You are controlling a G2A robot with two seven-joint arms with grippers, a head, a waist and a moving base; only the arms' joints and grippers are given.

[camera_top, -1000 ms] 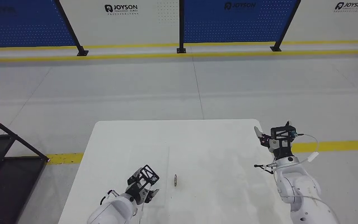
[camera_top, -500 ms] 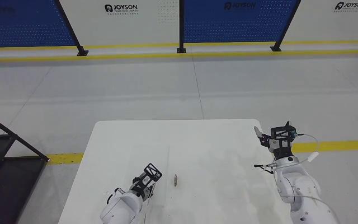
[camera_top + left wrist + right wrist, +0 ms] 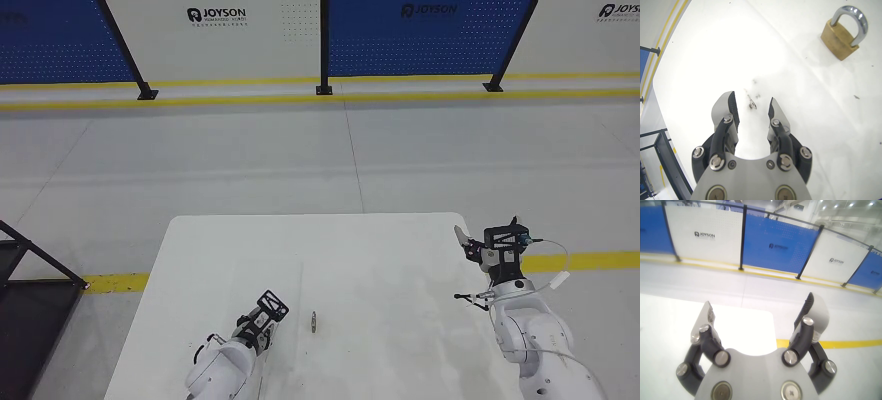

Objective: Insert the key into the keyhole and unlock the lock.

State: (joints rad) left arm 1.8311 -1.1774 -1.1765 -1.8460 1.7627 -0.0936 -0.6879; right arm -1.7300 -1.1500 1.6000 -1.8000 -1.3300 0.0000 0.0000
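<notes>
Brass lock (image 3: 314, 321), long axis near-to-far

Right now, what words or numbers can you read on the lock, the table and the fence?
Padlock: no words or numbers show.
Table: none.
Fence panels: a company logo and name, repeated, which I leave unread; the tiny line beneath is too small to read.

1. White rectangular tabletop (image 3: 380, 260): the brass padlock with steel shackle (image 3: 839, 42) lies on its near half, left of centre.
2. Left hand (image 3: 752, 96): just left of the padlock, apart from it.
3. Small flat metal key (image 3: 752, 104): on the tabletop, between the left hand's spread fingers.
4. Right hand (image 3: 759, 300): over the far right corner, well apart from the padlock.
</notes>
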